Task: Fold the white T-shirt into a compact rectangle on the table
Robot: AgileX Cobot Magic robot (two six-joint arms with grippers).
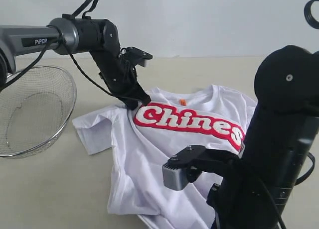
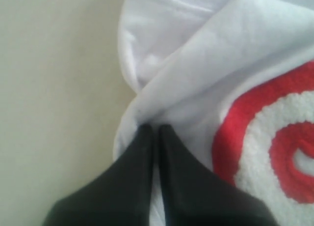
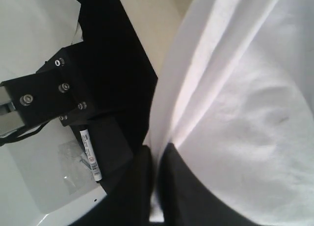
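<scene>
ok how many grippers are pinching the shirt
2. The left gripper is shut on the white T-shirt beside the red lettering; the right gripper on a fold near the table edge.

My exterior camera looks slightly down across the table, the right arm looming close. Both wrist cameras press near the white T-shirt, blurred, seemingly facing along their fingers; all three share it.

Soft, matt cloth for the white T-shirt, all wrinkly. Fuzzy, bumpy red-and-white lettering on it, like a towel. Smooth, dull, pale top on the table. Shiny metal wire mesh for the basket. Smooth black plastic look on the left end effector.
</scene>
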